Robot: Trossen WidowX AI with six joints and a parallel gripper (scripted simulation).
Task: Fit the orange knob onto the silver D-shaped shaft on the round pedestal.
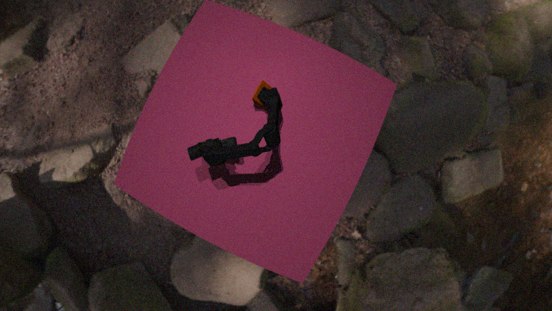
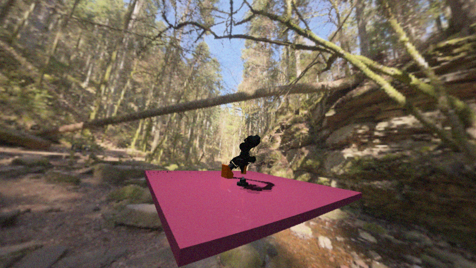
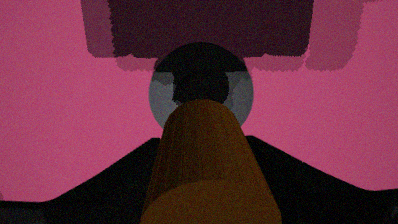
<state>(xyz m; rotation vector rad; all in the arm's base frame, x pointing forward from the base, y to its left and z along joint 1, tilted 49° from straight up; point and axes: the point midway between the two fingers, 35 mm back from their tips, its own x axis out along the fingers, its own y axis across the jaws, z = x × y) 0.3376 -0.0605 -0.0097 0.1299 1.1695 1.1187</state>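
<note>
The orange knob (image 2: pixel 245 170) (image 3: pixel 205 155) is held upright between the fingers of my gripper (image 3: pixel 202 145), which is shut on it. In the exterior view the knob hangs above the round pedestal (image 2: pixel 242 182) (image 3: pixel 161 100) with a small gap between them. In the wrist view the knob covers the near, lower part of the pedestal, and shadow darkens its middle. The silver shaft (image 2: pixel 243 179) shows only as a small tip in the exterior view; its flat side cannot be made out. The knob's hole is hidden underneath. In the top view the arm hides knob and pedestal.
The pink table (image 1: pixel 309 115) (image 2: pixel 213 213) carries everything. An orange block (image 1: pixel 257 94) (image 2: pixel 227 171) stands at the arm's base. The dark arm (image 1: pixel 273 115) (image 2: pixel 244 156) bends from there to the gripper and casts shadows on the table.
</note>
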